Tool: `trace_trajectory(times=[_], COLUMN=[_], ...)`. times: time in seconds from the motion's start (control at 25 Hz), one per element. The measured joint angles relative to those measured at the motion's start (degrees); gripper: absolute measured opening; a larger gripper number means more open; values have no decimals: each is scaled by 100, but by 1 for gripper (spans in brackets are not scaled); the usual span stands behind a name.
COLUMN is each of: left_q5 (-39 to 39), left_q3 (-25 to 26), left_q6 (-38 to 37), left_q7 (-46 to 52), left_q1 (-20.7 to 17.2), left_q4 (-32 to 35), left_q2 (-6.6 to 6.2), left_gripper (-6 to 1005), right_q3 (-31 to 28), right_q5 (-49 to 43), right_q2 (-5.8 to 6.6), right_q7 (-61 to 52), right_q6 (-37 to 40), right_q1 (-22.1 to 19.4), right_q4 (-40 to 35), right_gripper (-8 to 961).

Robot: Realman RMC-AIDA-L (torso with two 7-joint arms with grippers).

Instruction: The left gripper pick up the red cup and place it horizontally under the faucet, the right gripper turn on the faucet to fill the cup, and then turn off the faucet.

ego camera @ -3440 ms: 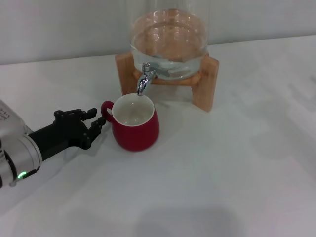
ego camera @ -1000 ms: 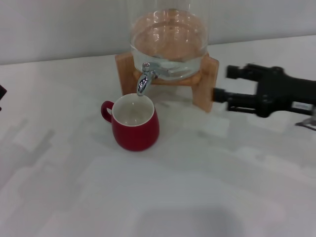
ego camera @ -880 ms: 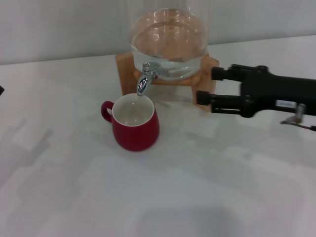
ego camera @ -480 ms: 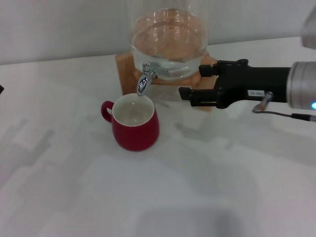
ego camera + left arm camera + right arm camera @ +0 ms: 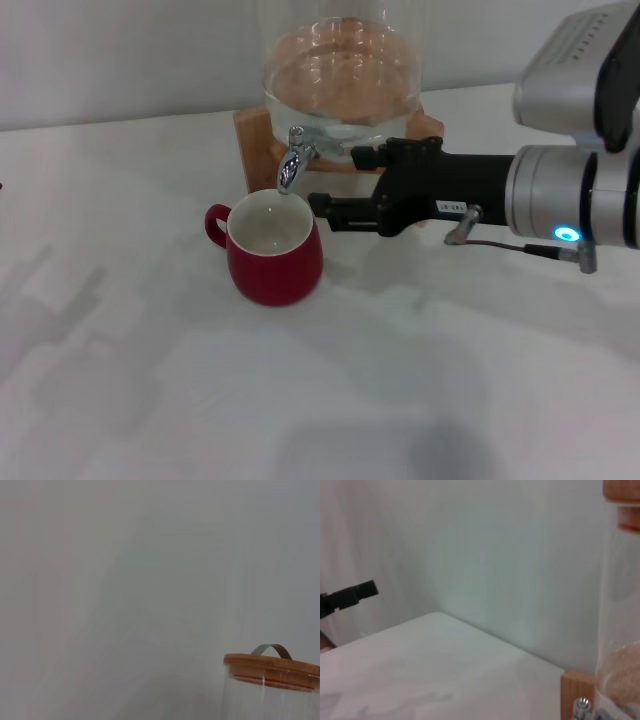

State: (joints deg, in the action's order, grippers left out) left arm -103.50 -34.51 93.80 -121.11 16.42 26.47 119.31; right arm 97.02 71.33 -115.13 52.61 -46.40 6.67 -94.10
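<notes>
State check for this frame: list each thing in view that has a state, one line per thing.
red cup: upright on the table, under the spout, looks empty.
faucet: no water running.
glass water dispenser: holds water, on its wooden stand.
right gripper: open, just beside the faucet, not touching it.
left gripper: parked far off to the side.

Right end effector (image 5: 335,182) open beside faucet (image 5: 292,168).

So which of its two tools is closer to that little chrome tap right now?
The right one. The right tool, open, reaches in from the right, its tips just beside the faucet above the red cup. The left tool is pulled far back; only its tip shows in the right wrist view.
</notes>
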Motion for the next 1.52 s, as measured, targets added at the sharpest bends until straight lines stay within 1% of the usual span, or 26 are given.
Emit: trace_trajectory(times=[0.24, 0.44, 0.68, 1.12, 1.52], left_q5=[15, 4, 1, -5, -9], left_q3=[-7, 10, 23, 23, 32], left_q6=[68, 153, 182, 209, 209], left_q7=[0, 0, 0, 89, 104], left_q1=[-40, -152, -184, -261, -256], left_q4=[21, 73, 77, 283, 297], left_q2=[-3, -5, -9, -8, -4], left_gripper=[843, 842, 842, 841, 841], right_q3=[131, 164, 471, 524, 455], right_q5=[-8, 27, 10, 31, 46], right_q2=[0, 0, 0, 0, 5], right_q7=[-4, -11, -14, 9, 16], right_q6=[425, 496, 716, 696, 660], right_q1=[42, 99, 184, 236, 248], right_q4=[66, 154, 198, 177, 158], right_gripper=[795, 795, 796, 796, 795])
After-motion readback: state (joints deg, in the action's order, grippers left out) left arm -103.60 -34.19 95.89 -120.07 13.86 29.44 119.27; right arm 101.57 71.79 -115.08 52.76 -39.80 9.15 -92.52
